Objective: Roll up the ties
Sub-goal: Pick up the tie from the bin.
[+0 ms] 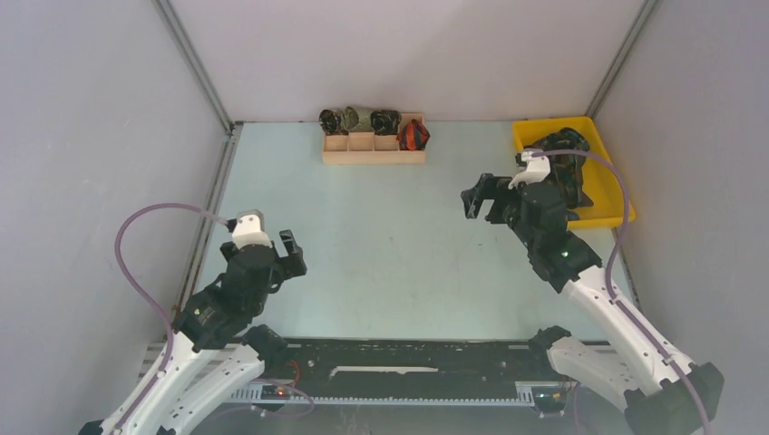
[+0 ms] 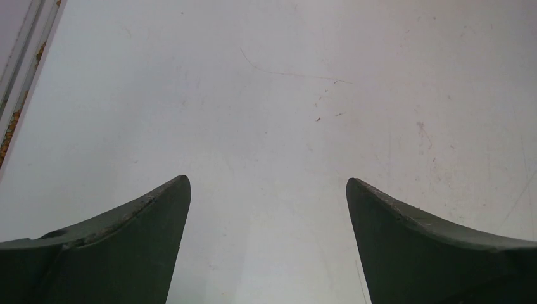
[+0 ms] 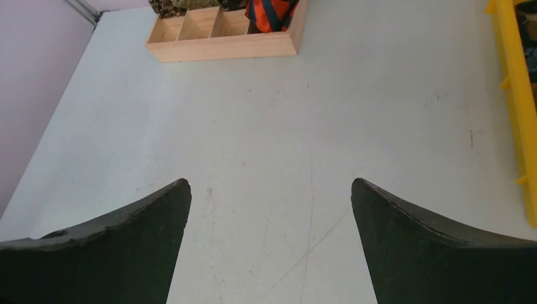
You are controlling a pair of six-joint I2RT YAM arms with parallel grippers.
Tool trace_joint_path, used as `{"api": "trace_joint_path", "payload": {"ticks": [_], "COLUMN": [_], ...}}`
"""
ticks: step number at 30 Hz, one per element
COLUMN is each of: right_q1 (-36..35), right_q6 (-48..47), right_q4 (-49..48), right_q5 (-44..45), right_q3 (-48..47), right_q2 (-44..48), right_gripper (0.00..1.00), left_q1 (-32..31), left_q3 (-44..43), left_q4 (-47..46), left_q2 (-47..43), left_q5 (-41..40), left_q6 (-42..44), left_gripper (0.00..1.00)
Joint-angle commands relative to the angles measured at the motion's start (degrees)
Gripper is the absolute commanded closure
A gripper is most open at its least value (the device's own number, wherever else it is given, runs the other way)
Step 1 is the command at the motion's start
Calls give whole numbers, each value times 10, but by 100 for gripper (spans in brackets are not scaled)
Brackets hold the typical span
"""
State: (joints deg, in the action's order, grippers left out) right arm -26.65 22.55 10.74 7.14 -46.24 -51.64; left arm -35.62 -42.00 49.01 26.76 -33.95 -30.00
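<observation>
Several rolled ties sit in a wooden divider box point(image 1: 372, 156) at the back of the table: a brownish roll point(image 1: 333, 120), a green roll point(image 1: 360, 118), a dark roll point(image 1: 385, 120) and a red-orange and black roll point(image 1: 413, 135). The right wrist view shows the box point(image 3: 221, 45) and the red-orange roll point(image 3: 272, 12) at its top edge. A dark bundle of ties point(image 1: 569, 141) lies in the yellow tray point(image 1: 603, 217), partly hidden by my right arm. My left gripper point(image 1: 294, 254) point(image 2: 267, 180) hangs open over bare table. My right gripper point(image 1: 481, 198) point(image 3: 269, 183) is open and holds nothing, left of the tray.
The yellow tray's rim point(image 3: 514, 95) runs along the right of the right wrist view. Grey walls close in the table on the left, back and right. A black rail point(image 1: 408, 349) lies at the near edge between the arm bases.
</observation>
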Motion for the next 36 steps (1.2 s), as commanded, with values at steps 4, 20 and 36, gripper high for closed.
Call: {"api": "trace_joint_path", "payload": {"ticks": [4,20,36], "right_q1": [12,233,404], "right_q6": [17,16,4], "right_q4": [-25,38,105], "right_q5": [9,-11,24], "right_q3": [-66,-252,-438], "right_q2": [-38,-311,-561], "right_gripper": [0,1,5], "left_q1": [-3,-3,-4], "left_q3": [5,6,7], "left_q4": [-6,-6,-6], "left_q2": [-2,-7,-13], "left_q5": [-10,-10,-12], "left_q6": [-4,-5,-4], "left_gripper": [0,0,0]}}
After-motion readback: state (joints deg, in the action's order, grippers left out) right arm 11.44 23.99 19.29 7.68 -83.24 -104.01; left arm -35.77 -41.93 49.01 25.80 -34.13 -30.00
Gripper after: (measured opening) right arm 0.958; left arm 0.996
